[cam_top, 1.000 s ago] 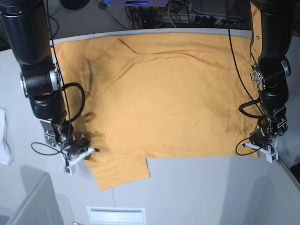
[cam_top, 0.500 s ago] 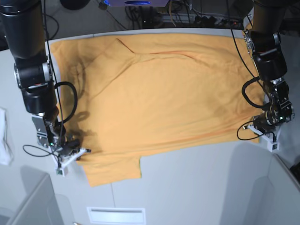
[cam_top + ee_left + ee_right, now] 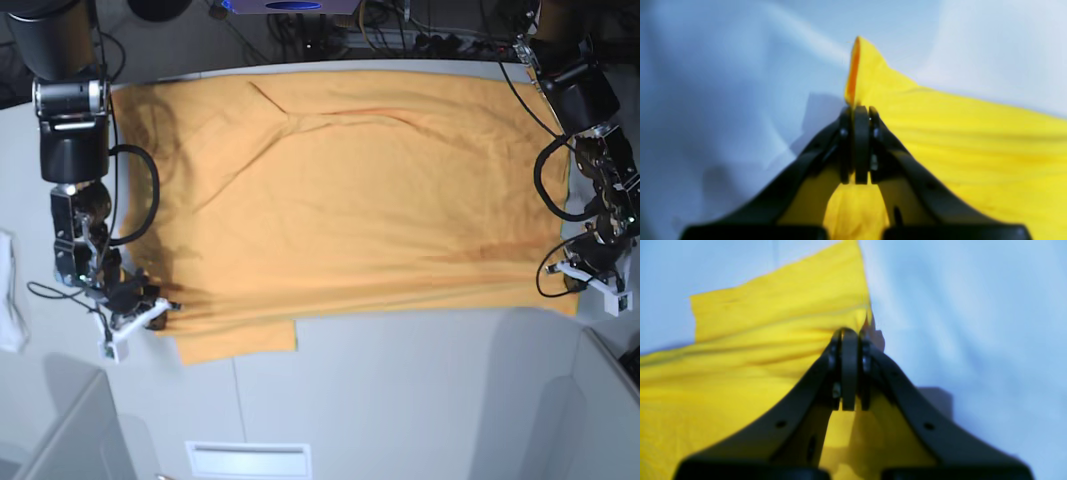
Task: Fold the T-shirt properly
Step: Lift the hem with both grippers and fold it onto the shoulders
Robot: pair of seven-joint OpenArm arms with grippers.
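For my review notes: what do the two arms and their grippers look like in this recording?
Both arms are thick black cylindrical segments with silver bands at the joints, and loose black cables loop beside each forearm. The left gripper and right gripper carry white bracket-like mounts in the base view. In the wrist views each shows matte black fingers tapering straight to a narrow, blunt tip, with small screws.

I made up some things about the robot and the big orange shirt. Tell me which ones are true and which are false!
1. The light-orange cotton T-shirt lies spread out on the pale grey table. True.
2. The left gripper is wide open. False: it is shut, pinching the shirt's edge.
3. The right gripper is pinching the shirt too. True.
4. Both grippers hold the same corner. False: they grip opposite ends of the shirt.
5. The shirt is rolled into a ball. False: it lies mostly flat with a few wrinkles.
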